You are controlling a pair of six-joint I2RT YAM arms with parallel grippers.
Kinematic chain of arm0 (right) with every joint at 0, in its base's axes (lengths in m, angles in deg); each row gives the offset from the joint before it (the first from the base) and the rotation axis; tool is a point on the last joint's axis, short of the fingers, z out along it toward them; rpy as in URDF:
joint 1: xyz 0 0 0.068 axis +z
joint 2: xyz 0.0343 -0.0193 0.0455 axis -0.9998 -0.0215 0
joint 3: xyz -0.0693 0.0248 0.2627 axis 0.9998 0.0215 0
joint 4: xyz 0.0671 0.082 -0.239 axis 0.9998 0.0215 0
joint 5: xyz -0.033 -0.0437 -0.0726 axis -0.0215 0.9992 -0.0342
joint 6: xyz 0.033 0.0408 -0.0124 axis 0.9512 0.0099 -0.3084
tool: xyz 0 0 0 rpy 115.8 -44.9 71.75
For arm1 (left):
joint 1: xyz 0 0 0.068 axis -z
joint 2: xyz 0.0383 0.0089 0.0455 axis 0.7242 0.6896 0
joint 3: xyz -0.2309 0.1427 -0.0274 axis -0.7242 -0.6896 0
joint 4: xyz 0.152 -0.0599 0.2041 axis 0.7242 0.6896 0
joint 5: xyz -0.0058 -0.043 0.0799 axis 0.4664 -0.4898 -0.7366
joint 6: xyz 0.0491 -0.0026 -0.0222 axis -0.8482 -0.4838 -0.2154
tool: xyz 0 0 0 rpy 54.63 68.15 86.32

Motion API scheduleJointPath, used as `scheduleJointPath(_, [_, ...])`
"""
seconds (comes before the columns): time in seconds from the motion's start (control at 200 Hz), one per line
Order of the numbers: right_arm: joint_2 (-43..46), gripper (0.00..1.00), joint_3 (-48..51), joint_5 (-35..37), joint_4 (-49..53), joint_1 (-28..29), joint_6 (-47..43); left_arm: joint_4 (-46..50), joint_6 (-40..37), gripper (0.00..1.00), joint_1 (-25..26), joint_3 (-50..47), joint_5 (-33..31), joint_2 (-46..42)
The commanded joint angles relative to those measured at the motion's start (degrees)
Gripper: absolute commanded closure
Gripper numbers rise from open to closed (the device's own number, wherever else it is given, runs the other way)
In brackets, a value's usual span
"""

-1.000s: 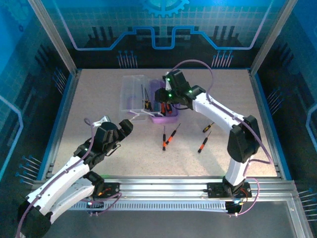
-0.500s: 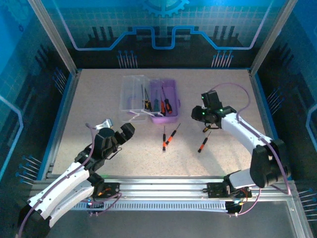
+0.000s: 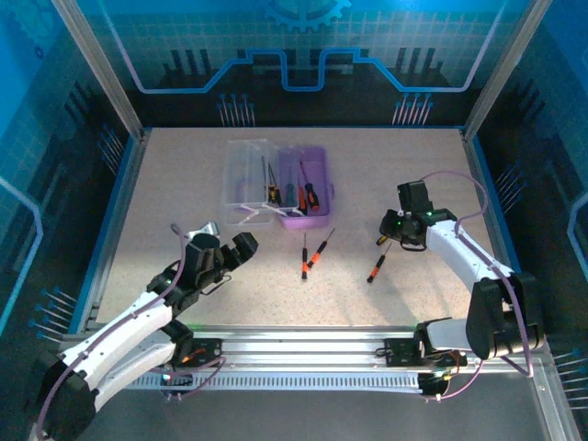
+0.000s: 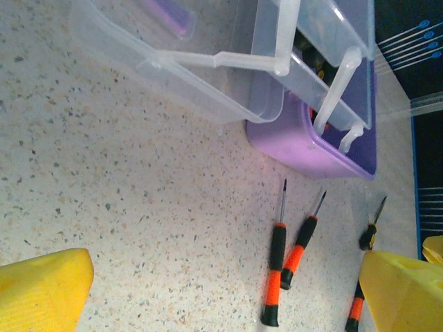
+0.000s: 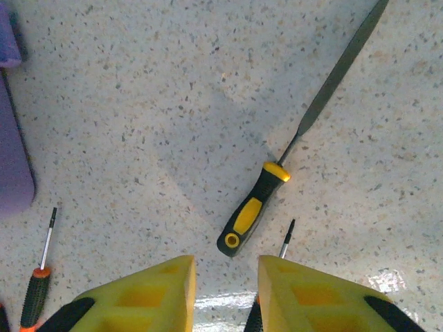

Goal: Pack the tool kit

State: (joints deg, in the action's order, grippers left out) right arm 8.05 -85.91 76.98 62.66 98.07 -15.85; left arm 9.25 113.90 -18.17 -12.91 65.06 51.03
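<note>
The tool kit's purple case (image 3: 313, 218) lies open at mid table, its clear lid (image 3: 246, 171) folded out to the left, with several screwdrivers (image 3: 310, 193) inside. Two orange-and-black screwdrivers (image 3: 310, 256) lie loose in front of it, and a third (image 3: 376, 267) lies further right. A yellow-and-black-handled tool (image 5: 251, 209) with a flat shaft lies just ahead of my right gripper (image 5: 226, 294), which is open a little with nothing between its fingers. My left gripper (image 4: 225, 297) is wide open and empty above bare table, with the two loose screwdrivers (image 4: 277, 266) to its right.
Blue walls and metal posts ring the table (image 3: 184, 211). The purple case (image 5: 10, 149) sits at the left edge of the right wrist view. A screwdriver tip (image 5: 286, 243) pokes out beside the right finger. Bare tabletop lies right of the case.
My right arm has left the case, swinging right and towards the near side, and has come down over the yellow-handled tool. My left arm has crept slightly right towards the loose screwdrivers.
</note>
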Motion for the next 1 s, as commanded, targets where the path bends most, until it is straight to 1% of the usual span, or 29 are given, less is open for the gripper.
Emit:
scheduleJointPath(0.0, [0.53,0.69,0.84,-1.27,1.44,-0.68,-0.46,-1.58,0.49,0.01,-0.39,0.91,3.23,0.43])
scheduleJointPath(0.32, [1.14,0.67,2.24,-0.50,1.65,-0.67,1.65,-3.80,-0.04,0.01,-0.40,1.14,7.10,3.50])
scheduleJointPath(0.47, [1.45,0.67,2.49,0.94,2.27,-0.68,2.43,-7.08,1.03,0.01,-0.28,1.45,9.57,6.72])
scheduleJointPath(0.7, [3.50,0.66,4.17,3.64,1.41,-0.65,2.36,-9.59,1.23,0.01,-0.09,3.78,13.30,12.37])
scheduleJointPath(0.845, [3.70,0.64,4.66,4.28,1.63,-0.70,2.88,-11.46,1.44,0.01,0.88,4.46,13.87,15.54])
scheduleJointPath(0.996, [1.64,0.63,4.66,5.42,1.58,-0.78,3.38,-14.57,2.15,0.01,2.21,4.32,13.91,18.60])
